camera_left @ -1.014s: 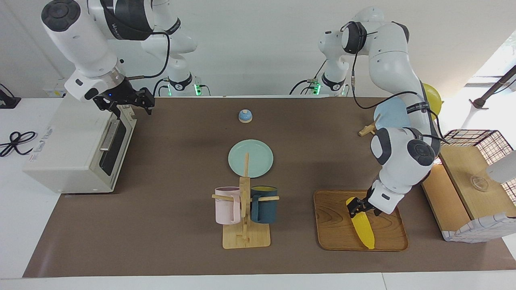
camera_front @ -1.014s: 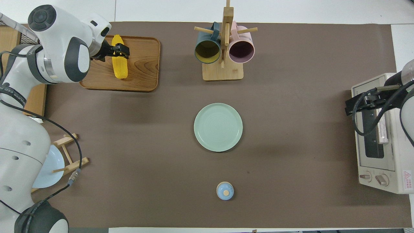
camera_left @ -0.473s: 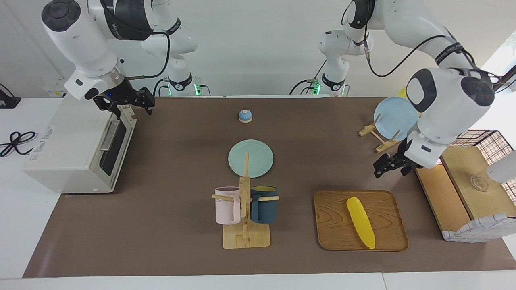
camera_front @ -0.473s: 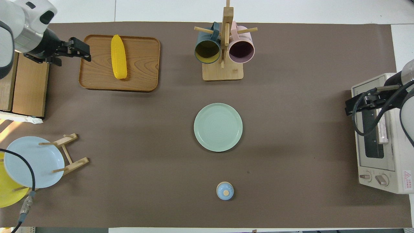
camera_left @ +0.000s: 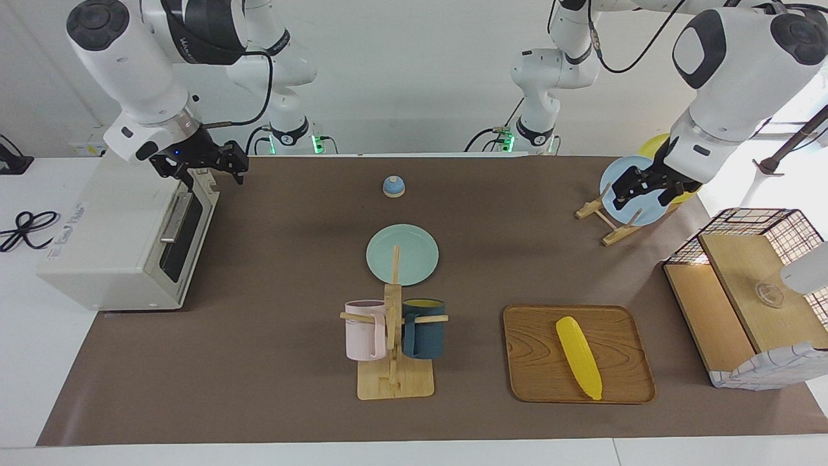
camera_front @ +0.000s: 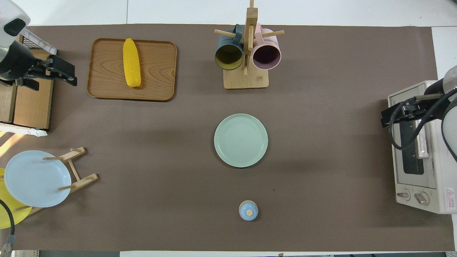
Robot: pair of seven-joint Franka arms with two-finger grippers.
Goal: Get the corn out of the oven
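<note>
The yellow corn [camera_left: 579, 357] lies on a wooden tray [camera_left: 537, 362] toward the left arm's end of the table, and it also shows in the overhead view [camera_front: 131, 62]. My left gripper [camera_left: 634, 194] is open and empty, raised over the mat's edge between the tray [camera_front: 157, 71] and the plate rack. It also shows in the overhead view [camera_front: 73, 75]. The off-white oven [camera_left: 116, 239] stands at the right arm's end with its door shut. My right gripper [camera_left: 217, 175] is open and waits above the top of the oven's door [camera_front: 410, 157].
A mug rack [camera_left: 394, 336] with a pink and a dark blue mug stands beside the tray. A green plate [camera_left: 402, 254] and a small blue bell [camera_left: 393, 186] sit mid-table. A blue plate [camera_front: 35, 178] leans in a wooden rack. A wire-and-wood basket box [camera_left: 744, 291] is at the left arm's end.
My left gripper let go of the corn on the tray, rose, and drew back toward the robots. The right arm has not moved.
</note>
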